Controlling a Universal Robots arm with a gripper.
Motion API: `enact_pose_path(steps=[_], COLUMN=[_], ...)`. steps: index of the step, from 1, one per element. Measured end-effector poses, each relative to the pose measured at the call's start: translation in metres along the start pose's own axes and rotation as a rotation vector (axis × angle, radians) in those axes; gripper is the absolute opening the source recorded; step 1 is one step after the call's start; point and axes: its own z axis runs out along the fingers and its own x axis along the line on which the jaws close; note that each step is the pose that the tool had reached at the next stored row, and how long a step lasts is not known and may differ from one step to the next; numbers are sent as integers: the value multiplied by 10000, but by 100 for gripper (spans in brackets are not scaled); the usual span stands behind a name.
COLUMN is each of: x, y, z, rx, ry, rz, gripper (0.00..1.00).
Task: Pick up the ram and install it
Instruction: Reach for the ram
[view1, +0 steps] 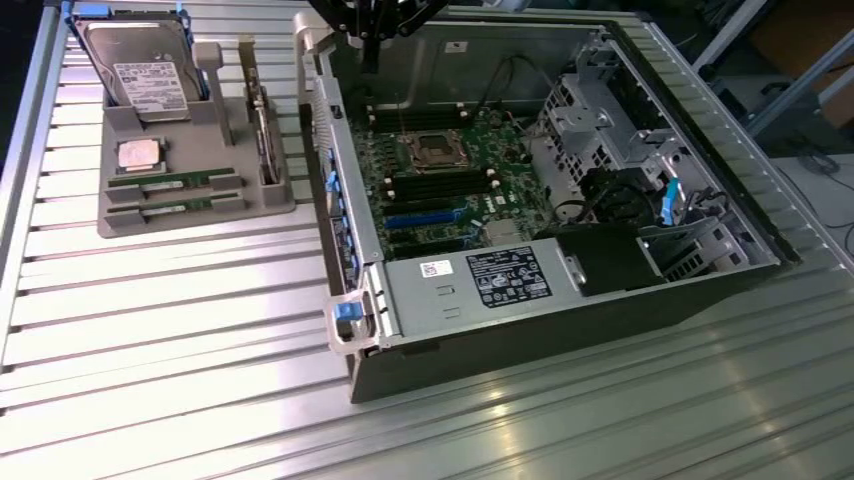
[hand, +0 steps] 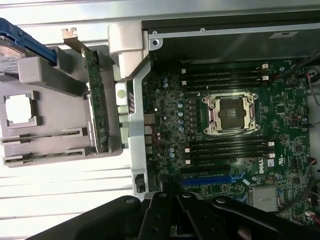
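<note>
Two ram sticks (view1: 174, 184) (view1: 170, 207) stand on edge in slots at the front of a grey holder (view1: 200, 215), left of the open computer case in the exterior view. In the wrist view the ram sticks (hand: 42, 140) show as thin strips in the same holder. My gripper (view1: 370, 55) hangs high over the case's far wall, well away from the sticks, shut with nothing between its fingers. Its black linkages (hand: 172, 220) show in the wrist view. The motherboard's dark memory slots (view1: 434, 186) (hand: 227, 148) lie beside the processor socket (hand: 231, 114).
The holder also carries a hard drive (view1: 140, 70), a square silver processor chip (view1: 139, 154) and an upright green expansion card (view1: 267, 130). The case (view1: 534, 300) holds a power supply (view1: 501, 280) and drive cages. Ribbed metal table (view1: 160, 330) surrounds everything.
</note>
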Motion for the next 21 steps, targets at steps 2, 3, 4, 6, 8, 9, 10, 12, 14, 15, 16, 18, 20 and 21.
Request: enact_pose_path(steps=[2,3,4,6,8,9,10,12,14,15,16,18,20,21], x=[37,49,75,95,103,107,111,136,163,170,173,187,203,217], y=[-3,-4,-5,-7,-8,-8,-8,-10,-12,-13,-13,-14,-16,-17], z=[-1,-1,-2,-2,-3,-3,-3,-4,-5,-5,-5,-5,-5,-6], rx=[0,0,-1,0,0,0,0,1,0,0,0,0,0,-1], ry=[0,0,-1,0,0,0,1,1,0,0,0,-1,0,0], rz=[0,0,0,0,0,-1,0,0,0,0,0,1,0,0], gripper=[11,11,11,11,11,11,11,11,11,11,11,11,11,11])
